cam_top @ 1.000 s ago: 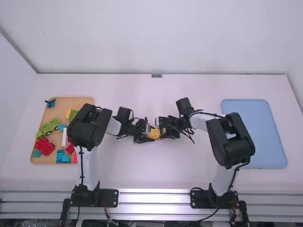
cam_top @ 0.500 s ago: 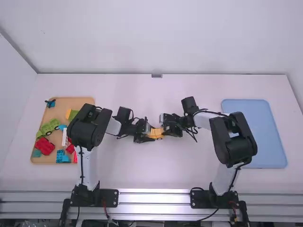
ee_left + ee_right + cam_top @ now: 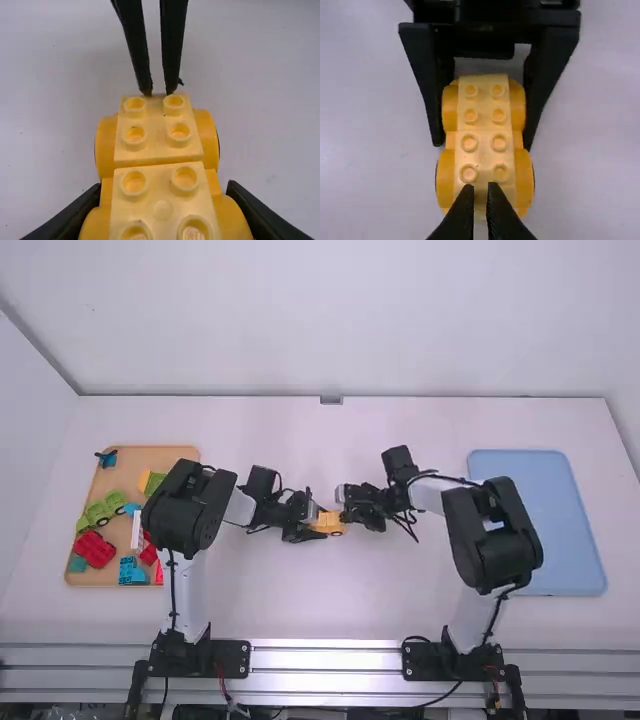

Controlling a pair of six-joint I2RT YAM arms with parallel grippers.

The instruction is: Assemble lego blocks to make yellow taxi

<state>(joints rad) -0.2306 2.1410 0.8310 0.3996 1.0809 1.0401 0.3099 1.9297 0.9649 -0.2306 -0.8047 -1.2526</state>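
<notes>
Car base (image 3: 330, 524), at middle of table (image 3: 300, 600), is clamped in left gripper (image 3: 483, 145) while right gripper (image 3: 480, 187), empty and open a crack, has backed off slightly over the last second, likely freeing base for next block.

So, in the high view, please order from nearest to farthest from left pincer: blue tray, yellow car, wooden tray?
1. Yellow car, held in the left pincer.
2. Wooden tray, on the left side.
3. Blue tray, on the right side.
</notes>
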